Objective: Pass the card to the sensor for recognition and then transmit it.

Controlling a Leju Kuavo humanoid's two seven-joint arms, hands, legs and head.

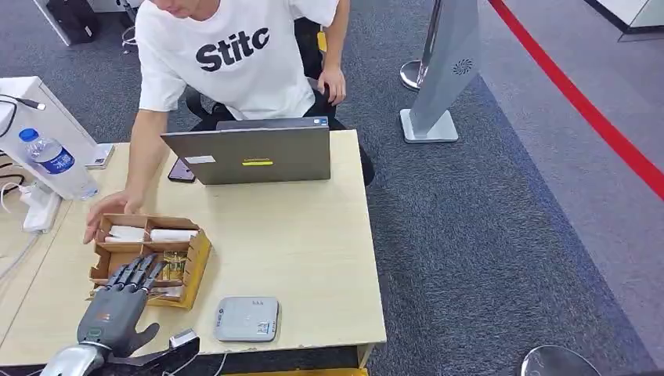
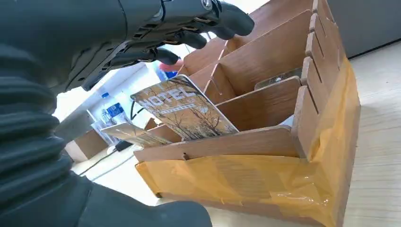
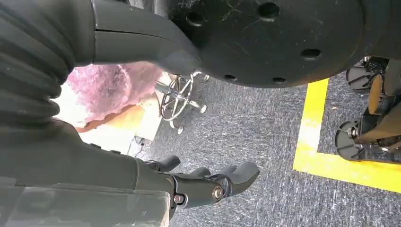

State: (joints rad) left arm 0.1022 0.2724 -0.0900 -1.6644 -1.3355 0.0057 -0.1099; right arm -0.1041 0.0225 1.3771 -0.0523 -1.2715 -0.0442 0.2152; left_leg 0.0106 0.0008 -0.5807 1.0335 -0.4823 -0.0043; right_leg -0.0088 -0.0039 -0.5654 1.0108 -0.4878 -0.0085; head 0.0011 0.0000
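A bottle [image 1: 52, 160] is standing on the worktop [image 1: 297, 251] well ahead of the left hand [image 1: 117, 309], to its left. The left hand is hovering with fingers [image 2: 208, 21] spread and holding nothing, reaching over the near end of the wooden box [image 1: 196, 262]. In the left wrist view a card [image 2: 184, 111] printed "HOTEL" is leaning tilted in a box compartment just under those fingers, apart from them. A person's hand [image 1: 110, 211] is resting on the far end of the box, straight ahead of the left hand. The grey sensor [image 1: 247, 318] is lying flat near the left hand, to its right. A laptop [image 1: 254, 153] is sitting farther ahead. The right hand [image 3: 203, 184] is hanging over carpet, fingers loosely curled, holding nothing.
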